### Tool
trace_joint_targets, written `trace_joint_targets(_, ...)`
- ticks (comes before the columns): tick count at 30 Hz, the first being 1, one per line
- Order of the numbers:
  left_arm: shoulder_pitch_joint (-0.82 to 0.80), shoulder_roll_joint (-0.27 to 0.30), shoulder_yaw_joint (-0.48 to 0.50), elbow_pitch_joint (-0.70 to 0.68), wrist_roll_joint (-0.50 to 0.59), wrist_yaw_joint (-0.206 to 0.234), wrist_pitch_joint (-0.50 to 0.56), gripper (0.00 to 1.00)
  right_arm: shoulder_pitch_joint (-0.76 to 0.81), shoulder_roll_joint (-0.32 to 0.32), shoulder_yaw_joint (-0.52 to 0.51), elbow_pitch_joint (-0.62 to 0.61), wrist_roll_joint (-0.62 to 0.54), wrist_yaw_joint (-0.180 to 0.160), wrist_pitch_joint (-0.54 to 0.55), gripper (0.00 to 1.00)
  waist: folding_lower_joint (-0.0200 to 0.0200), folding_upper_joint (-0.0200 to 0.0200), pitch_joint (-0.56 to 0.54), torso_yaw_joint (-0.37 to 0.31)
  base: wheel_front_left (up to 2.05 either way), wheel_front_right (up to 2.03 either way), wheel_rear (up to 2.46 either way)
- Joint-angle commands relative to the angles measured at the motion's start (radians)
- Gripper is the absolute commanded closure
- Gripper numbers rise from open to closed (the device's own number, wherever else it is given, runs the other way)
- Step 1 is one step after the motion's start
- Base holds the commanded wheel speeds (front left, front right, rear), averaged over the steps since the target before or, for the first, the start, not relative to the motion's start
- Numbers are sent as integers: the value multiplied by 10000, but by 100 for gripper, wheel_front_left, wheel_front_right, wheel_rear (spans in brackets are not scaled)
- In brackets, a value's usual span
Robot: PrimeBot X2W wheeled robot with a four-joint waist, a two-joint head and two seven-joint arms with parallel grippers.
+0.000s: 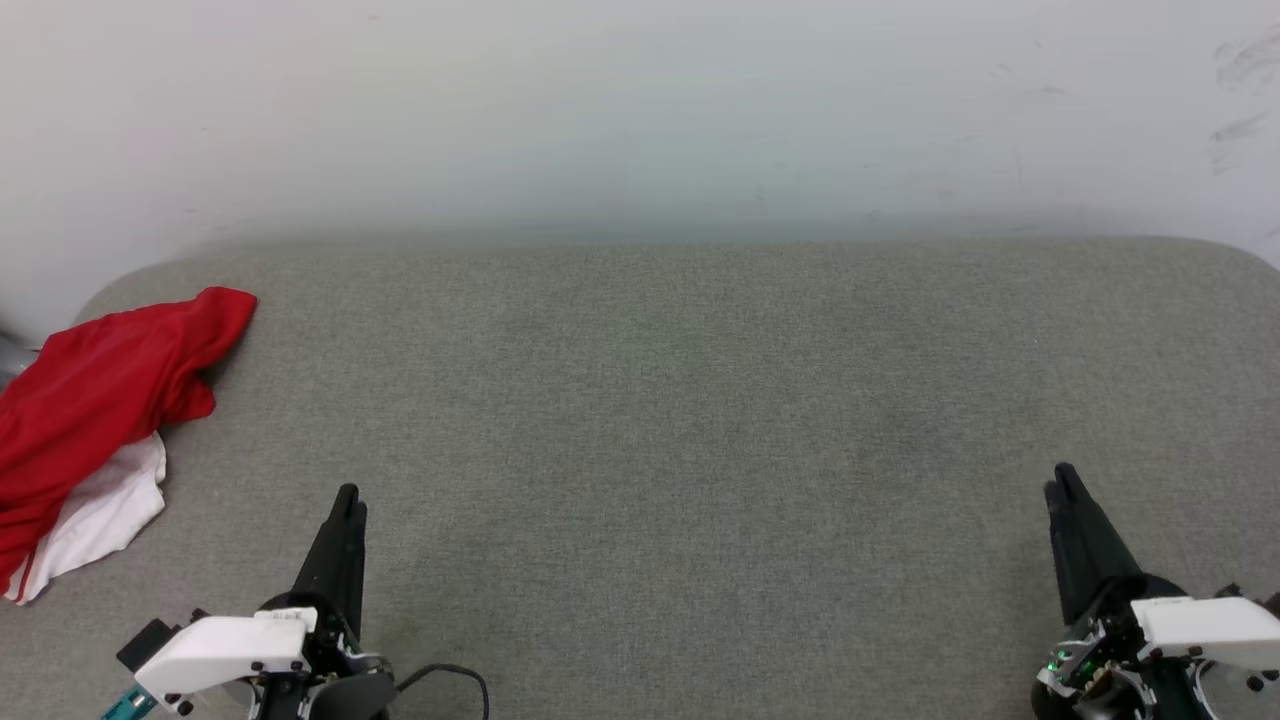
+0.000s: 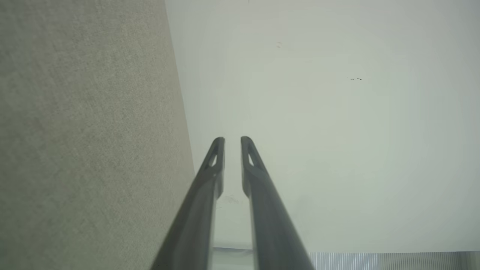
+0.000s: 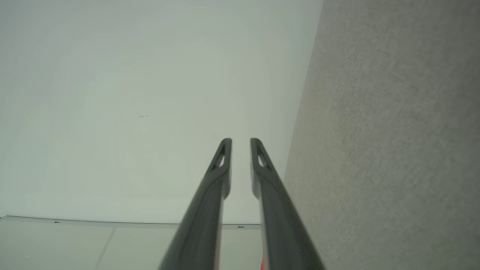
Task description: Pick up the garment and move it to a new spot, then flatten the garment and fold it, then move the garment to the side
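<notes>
- Behind everything you had a plain pale wall, scuffed at its upper right. It closed off the far side of the workspace, so nothing could be pushed past that edge.
- Your table was a broad grey fabric-covered top with rounded far corners. Nearly all of it lay bare, which I judged left you plenty of room to spread cloth flat in the middle.
- Your garment sat bunched at the table's far left edge, well apart from both arms, with part of it running out of the head view's left side. Red cloth lay heaped over a white part with a thin red stripe near its lower tip. No lettering showed, so I could not tell which face was up. It lay as a loose heap, so the pick-up looked not yet begun.
- Your left gripper rested low at the near left, pointing up the table toward the wall. It was the nearer of the two to the garment, and I judged it the natural one to reach over.
- Your right gripper rested at the near right, far from the cloth.
- In the wrist views the left fingers stood a narrow gap apart with nothing between them. The right fingers were likewise slightly parted and empty, probably readying for a grasp.
</notes>
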Motion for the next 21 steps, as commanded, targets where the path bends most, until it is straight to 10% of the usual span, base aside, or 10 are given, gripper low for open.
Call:
trace_joint_targets(1,29,-4,-11,29,0,4,-2,0,31,2,4,39,0,-2,-3,0,0,0,0,0,0,0,0)
trace_joint_targets(21,206,29,-973,-1021,121,-2,-759,0,405,1,633,-1035,-208,-2,-926,0,0,0,-3,60,0,0,0)
